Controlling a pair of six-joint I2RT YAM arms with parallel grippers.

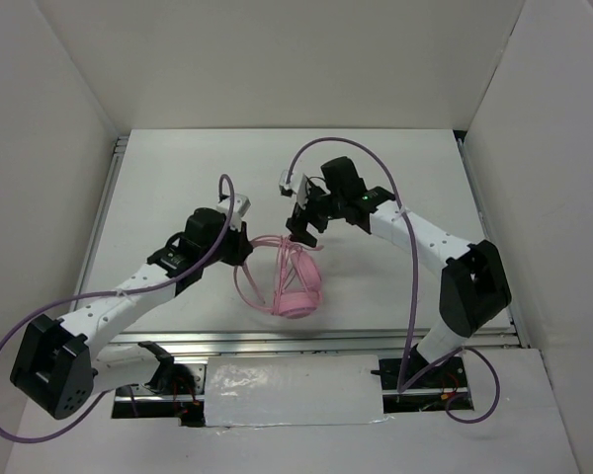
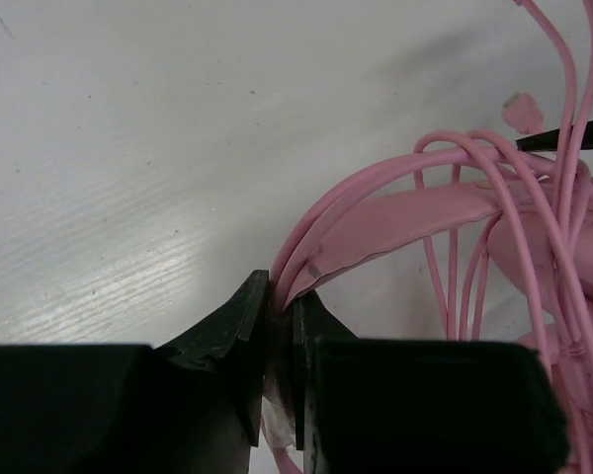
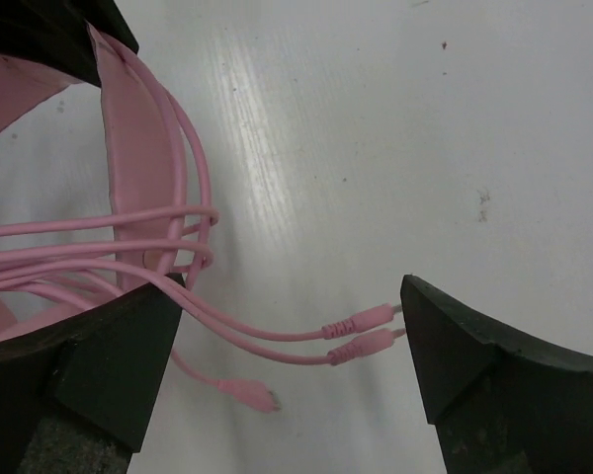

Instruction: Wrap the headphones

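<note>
Headphones [image 1: 296, 286] of pink plastic, dome-cupped, thin-corded, lie at three o'clock from our left gripper [image 2: 282, 293], which pinches their headband [image 2: 415, 222]; our right gripper [image 3: 287, 296] gapes wide around their plugs [image 3: 364, 345].

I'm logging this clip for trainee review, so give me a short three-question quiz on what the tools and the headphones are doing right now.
1. True or false: the left tool is open and clear of the headphones.
2. The right tool is: A shut on an ear cup; B open, with cord ends between its jaws; C out of view.
3. Fill in: the thick cables along the arms are ___ in colour.

Key: 1 false, it is shut on the headband and cord; 2 B; 3 purple.
</note>
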